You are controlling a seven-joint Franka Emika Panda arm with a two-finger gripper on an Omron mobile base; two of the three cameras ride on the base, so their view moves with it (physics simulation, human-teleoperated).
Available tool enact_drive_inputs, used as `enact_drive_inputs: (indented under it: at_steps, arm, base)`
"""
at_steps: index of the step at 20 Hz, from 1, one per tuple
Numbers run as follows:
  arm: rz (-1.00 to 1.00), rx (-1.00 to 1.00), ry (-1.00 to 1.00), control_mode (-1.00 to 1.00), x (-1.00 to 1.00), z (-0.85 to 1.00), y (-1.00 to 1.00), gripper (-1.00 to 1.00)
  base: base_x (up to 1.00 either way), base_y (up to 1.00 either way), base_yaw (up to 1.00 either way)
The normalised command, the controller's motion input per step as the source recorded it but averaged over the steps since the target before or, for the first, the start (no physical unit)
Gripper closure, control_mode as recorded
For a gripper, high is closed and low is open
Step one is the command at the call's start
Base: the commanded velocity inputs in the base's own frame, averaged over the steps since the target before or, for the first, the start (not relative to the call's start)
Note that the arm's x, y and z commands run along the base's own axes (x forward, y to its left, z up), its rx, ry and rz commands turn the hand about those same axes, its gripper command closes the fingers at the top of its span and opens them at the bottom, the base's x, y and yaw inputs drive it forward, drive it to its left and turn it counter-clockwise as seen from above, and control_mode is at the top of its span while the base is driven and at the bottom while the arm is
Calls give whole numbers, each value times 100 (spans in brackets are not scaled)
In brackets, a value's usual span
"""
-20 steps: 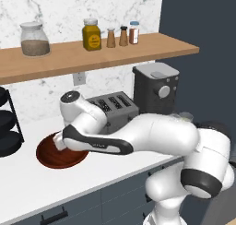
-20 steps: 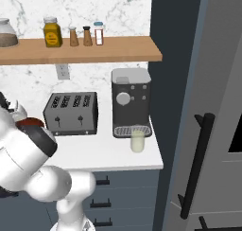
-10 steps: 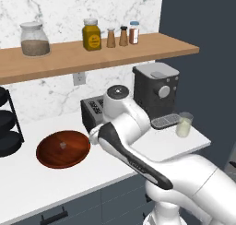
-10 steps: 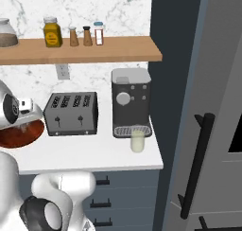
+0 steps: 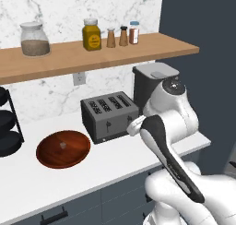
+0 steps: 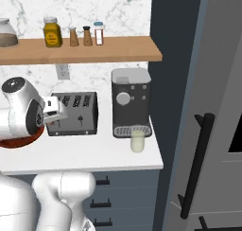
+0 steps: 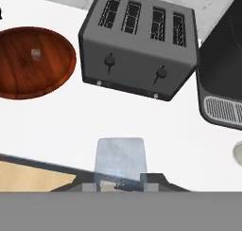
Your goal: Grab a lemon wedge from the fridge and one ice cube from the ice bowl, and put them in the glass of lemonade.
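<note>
My gripper (image 7: 121, 183) is shut on a pale translucent ice cube (image 7: 120, 158), held above the white counter in front of the toaster (image 7: 139, 45). The ice bowl (image 7: 19, 78), a shallow reddish-brown wooden dish, lies to the left with another ice cube (image 7: 35, 53) in it; it also shows at the ice bowl (image 5: 63, 148). The glass of lemonade (image 6: 137, 139) stands before the coffee machine (image 6: 131, 102), and its rim (image 7: 237, 152) peeks in at the right edge. The fridge (image 6: 222, 83) with its black bar handle (image 6: 196, 164) is at the far right, door closed. The lemon wedge is out of view.
A wooden shelf (image 5: 101, 51) with jars and shakers runs above the counter. A black tiered rack (image 5: 7, 127) stands at the far left. The counter's front edge (image 7: 42, 164) runs just below my gripper. Bare counter lies between the bowl, the toaster and the glass.
The arm has swung right from over the ice bowl to in front of the toaster, carrying the ice cube. It now hides the glass in the left base view.
</note>
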Motion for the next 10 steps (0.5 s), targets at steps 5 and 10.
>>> enact_drive_inputs:
  at_steps: [5,10]
  arm:
    - [-5,6,2,-100,0,50,-100,100]
    - [-14,6,13,-100,0,28,-100,100]
  base:
    - [0,0,0]
    - [0,0,0]
